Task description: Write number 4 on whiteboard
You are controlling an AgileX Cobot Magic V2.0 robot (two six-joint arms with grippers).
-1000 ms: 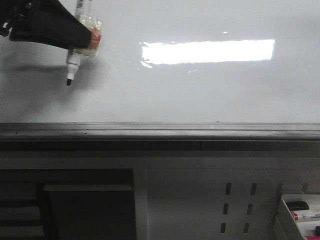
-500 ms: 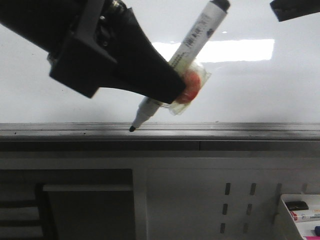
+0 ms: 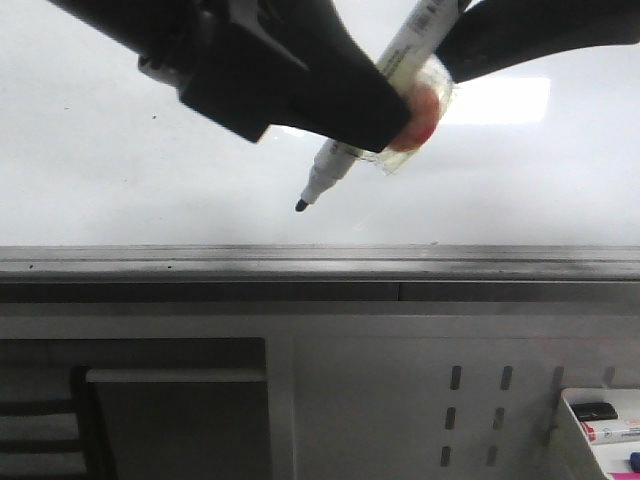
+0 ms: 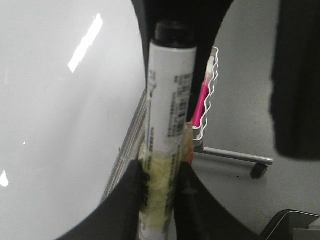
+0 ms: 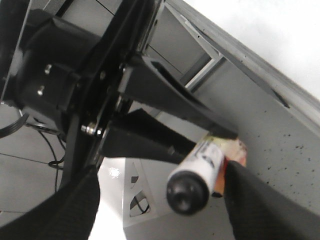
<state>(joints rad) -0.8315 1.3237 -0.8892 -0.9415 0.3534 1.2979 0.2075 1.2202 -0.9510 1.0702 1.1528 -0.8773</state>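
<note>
My left gripper [image 3: 385, 115] reaches in from the upper left and is shut on a white marker [image 3: 330, 170] wrapped in yellowish tape. The marker is tilted, and its black tip [image 3: 301, 205] hangs a little above the grey ledge [image 3: 320, 262] in front of the whiteboard [image 3: 150, 170]. In the left wrist view the marker [image 4: 167, 105] stands between the two black fingers [image 4: 127, 200]. My right gripper [image 5: 161, 172] is open, and the marker's black end cap [image 5: 187, 191] lies between its wide-spread fingers. In the front view it is a dark shape [image 3: 540, 35] at the upper right. No number 4 shows on the board.
A grey perforated panel [image 3: 480, 410] lies below the ledge. A white tray [image 3: 565, 420] with spare markers sits at the lower right. The left wrist view shows a white wire basket [image 4: 212, 75] holding a pink marker, and a wheeled stand foot [image 4: 257, 170] on the floor.
My left gripper carried the marker from the upper left to the middle, dipped its tip to the ledge, then raised it. My right gripper came in from the upper right beside the marker's upper end.
</note>
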